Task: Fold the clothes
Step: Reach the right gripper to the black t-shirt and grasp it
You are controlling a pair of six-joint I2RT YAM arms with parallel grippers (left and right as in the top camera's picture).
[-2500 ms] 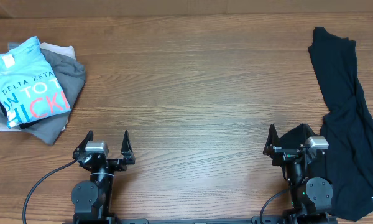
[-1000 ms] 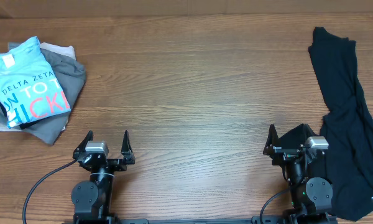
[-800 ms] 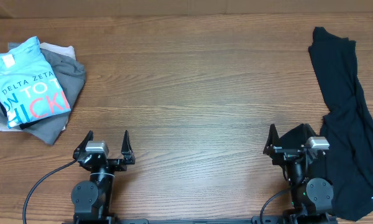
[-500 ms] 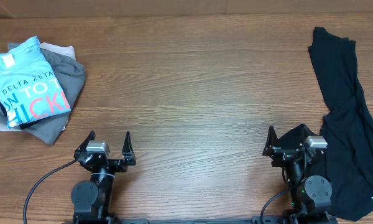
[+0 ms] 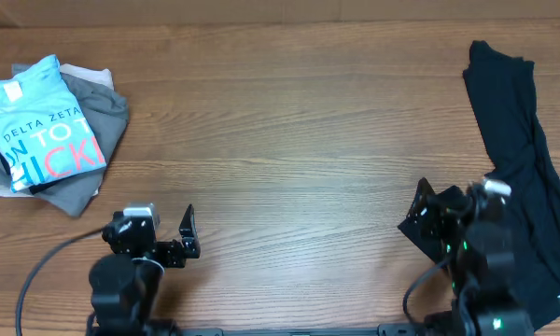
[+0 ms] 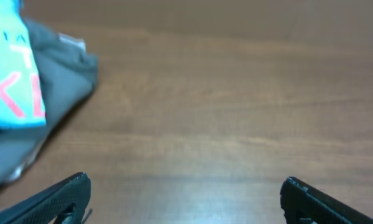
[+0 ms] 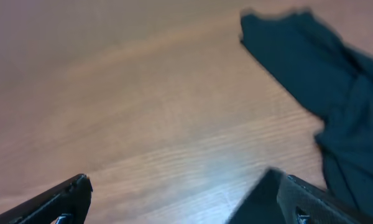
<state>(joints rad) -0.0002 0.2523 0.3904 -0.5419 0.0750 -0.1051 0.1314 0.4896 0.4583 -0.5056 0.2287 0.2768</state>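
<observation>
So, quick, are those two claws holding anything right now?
Left gripper: open, holding nothing.
Right gripper: open, holding nothing.

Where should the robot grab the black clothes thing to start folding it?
Probably the narrow far end of the black garment. Its left edge lies flat against the bare table, while the near part is bunched in folds. The right gripper, jaws open, could come down from above on the left side and pinch that edge.
</observation>
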